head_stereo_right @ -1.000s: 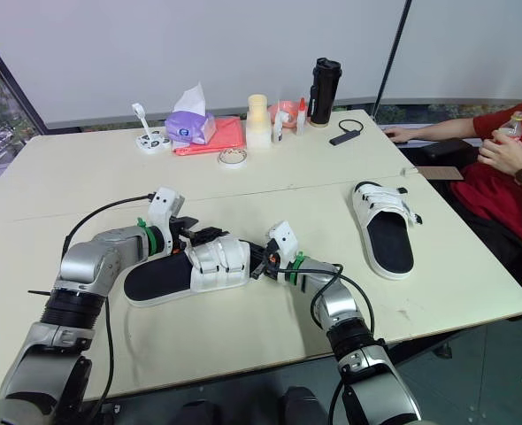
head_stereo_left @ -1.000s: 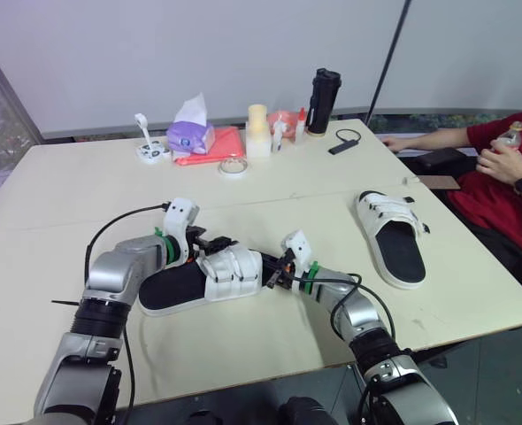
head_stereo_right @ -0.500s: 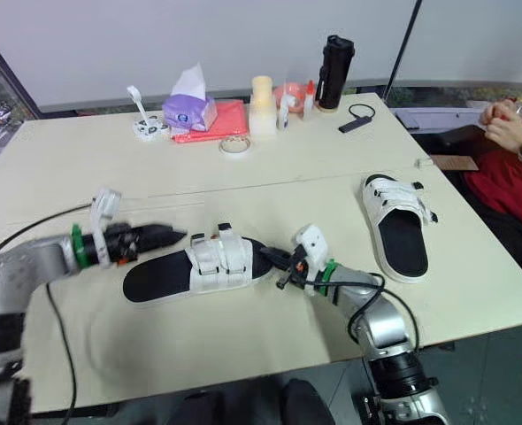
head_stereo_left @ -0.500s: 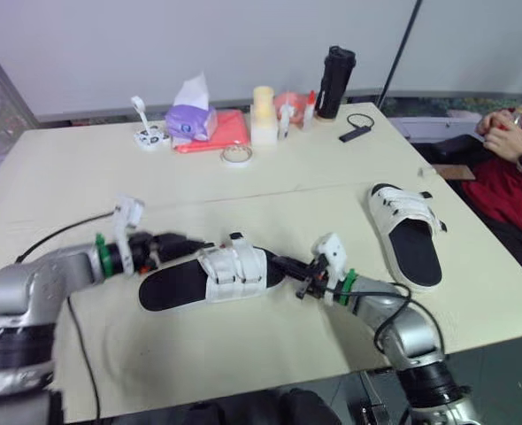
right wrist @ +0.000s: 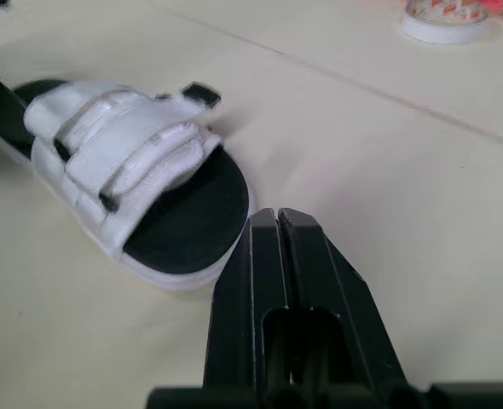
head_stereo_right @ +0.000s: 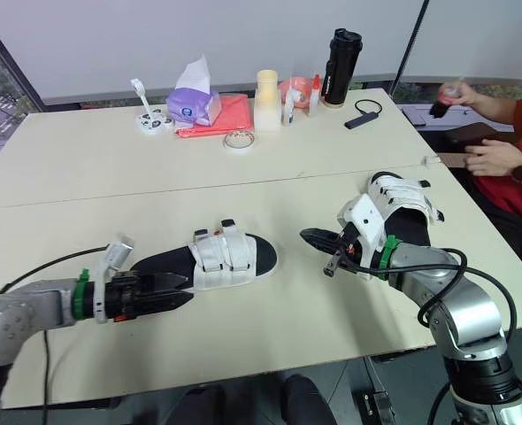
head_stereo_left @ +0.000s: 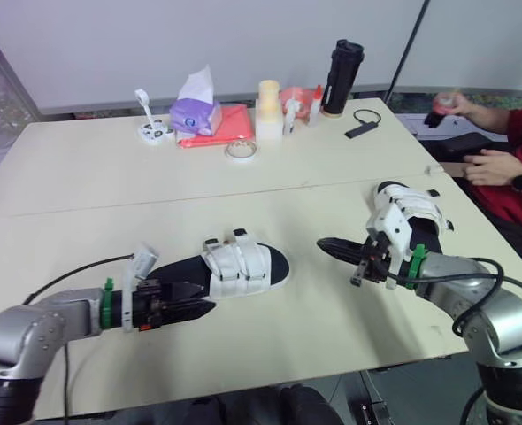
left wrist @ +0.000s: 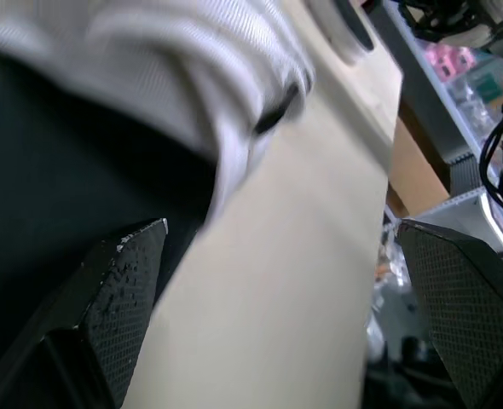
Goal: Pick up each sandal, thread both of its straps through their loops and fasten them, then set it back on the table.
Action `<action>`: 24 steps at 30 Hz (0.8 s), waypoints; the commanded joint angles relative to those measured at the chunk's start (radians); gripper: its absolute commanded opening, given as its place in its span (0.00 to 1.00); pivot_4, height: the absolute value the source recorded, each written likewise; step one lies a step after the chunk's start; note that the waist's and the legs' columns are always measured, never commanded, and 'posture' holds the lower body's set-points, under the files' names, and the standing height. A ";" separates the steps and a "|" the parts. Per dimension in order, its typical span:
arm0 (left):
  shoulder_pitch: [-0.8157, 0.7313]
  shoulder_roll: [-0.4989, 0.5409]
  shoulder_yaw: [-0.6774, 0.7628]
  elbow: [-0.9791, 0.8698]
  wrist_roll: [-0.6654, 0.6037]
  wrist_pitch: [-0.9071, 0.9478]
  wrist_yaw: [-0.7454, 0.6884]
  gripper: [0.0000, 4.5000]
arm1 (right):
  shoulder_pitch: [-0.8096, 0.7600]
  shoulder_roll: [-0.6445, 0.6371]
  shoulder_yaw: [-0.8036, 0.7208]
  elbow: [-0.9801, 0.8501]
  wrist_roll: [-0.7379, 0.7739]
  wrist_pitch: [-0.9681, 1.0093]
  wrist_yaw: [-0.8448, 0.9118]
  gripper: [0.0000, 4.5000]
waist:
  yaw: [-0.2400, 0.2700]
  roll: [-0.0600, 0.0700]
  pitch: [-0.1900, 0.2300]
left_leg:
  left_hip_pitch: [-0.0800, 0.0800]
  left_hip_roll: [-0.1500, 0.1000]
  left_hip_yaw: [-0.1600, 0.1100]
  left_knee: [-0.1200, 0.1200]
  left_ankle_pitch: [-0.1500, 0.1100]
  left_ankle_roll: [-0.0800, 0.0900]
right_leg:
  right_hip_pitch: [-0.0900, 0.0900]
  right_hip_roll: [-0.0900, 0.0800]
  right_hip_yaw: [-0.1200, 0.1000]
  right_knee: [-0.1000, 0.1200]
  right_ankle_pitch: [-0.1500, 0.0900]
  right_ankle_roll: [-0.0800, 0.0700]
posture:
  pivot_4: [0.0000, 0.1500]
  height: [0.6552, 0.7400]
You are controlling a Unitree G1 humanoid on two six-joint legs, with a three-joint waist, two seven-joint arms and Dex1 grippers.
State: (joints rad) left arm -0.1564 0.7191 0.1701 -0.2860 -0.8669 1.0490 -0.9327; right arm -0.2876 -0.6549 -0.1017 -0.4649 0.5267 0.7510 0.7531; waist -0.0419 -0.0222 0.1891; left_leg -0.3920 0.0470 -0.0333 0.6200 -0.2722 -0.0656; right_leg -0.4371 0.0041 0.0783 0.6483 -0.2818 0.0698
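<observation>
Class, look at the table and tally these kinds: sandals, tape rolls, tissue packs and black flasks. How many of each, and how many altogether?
Sandals: 2
Tape rolls: 1
Tissue packs: 1
Black flasks: 1
Total: 5

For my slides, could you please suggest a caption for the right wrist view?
Shut right gripper points toward the white-strapped sandal lying on the table.
</observation>
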 commanded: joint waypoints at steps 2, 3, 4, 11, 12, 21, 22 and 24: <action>-0.030 -0.060 -0.081 0.050 0.065 -0.068 0.028 0.99 | -0.049 -0.034 -0.037 -0.097 0.078 0.059 -0.010 0.00 | 0.000 0.001 0.000 | 0.000 0.000 0.000 0.001 0.000 0.000 | 0.000 0.000 0.000 0.001 0.000 0.000 | 1.00 1.00; -0.036 -0.068 -0.093 0.057 0.075 -0.080 0.027 0.99 | -0.057 -0.039 -0.039 -0.110 0.092 0.074 -0.013 0.00 | 0.001 0.001 0.000 | 0.000 0.000 0.000 0.002 0.000 0.000 | 0.001 0.000 0.000 0.001 0.000 0.000 | 1.00 1.00; -0.047 -0.085 -0.102 0.070 0.076 -0.080 0.032 0.99 | -0.067 -0.047 -0.046 -0.131 0.120 0.100 -0.015 0.00 | 0.002 0.001 0.000 | 0.000 0.000 0.000 0.003 0.000 0.000 | 0.002 0.000 0.000 0.001 0.000 0.000 | 1.00 1.00; -0.129 -0.228 -0.116 0.167 0.024 -0.003 0.103 0.99 | -0.096 -0.079 -0.063 -0.214 0.228 0.200 -0.068 0.00 | 0.020 0.001 0.000 | 0.001 0.000 -0.002 0.012 -0.001 0.002 | 0.008 0.000 -0.001 0.000 0.002 0.002 | 1.00 1.00; -0.140 -0.248 -0.108 0.181 0.020 0.009 0.123 0.99 | -0.093 -0.080 -0.062 -0.212 0.228 0.200 -0.075 0.00 | 0.026 0.001 0.000 | 0.002 -0.001 -0.001 0.013 -0.001 0.002 | 0.008 0.000 -0.001 0.001 0.002 0.003 | 1.00 1.00; -0.162 -0.322 -0.071 0.199 -0.005 0.081 0.213 0.11 | -0.066 -0.098 -0.059 -0.208 0.233 0.184 -0.093 0.00 | 0.030 0.002 0.000 | 0.001 -0.001 -0.001 0.015 -0.001 0.002 | 0.010 0.000 -0.001 0.000 0.004 0.006 | 1.00 1.00; -0.162 -0.326 -0.068 0.198 -0.008 0.085 0.217 0.01 | -0.065 -0.100 -0.059 -0.208 0.234 0.182 -0.092 0.00 | 0.031 0.003 -0.001 | 0.001 -0.001 -0.002 0.015 -0.001 0.002 | 0.010 -0.001 -0.001 0.001 0.004 0.006 | 1.00 1.00; -0.160 -0.328 -0.065 0.191 -0.013 0.089 0.221 0.00 | -0.062 -0.103 -0.059 -0.211 0.238 0.183 -0.094 0.00 | 0.030 0.003 -0.001 | 0.002 -0.001 -0.002 0.016 -0.001 0.002 | 0.010 0.000 -0.001 0.002 0.004 0.006 | 1.00 1.00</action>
State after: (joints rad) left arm -0.3283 0.4025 0.1219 -0.0930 -0.8635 1.1136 -0.7144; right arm -0.3493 -0.7482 -0.1403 -0.6462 0.7518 0.9514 0.6618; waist -0.0116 -0.0195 0.1882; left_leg -0.3904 0.0457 -0.0350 0.6362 -0.2735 -0.0633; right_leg -0.4271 0.0037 0.0776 0.6501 -0.2775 0.0754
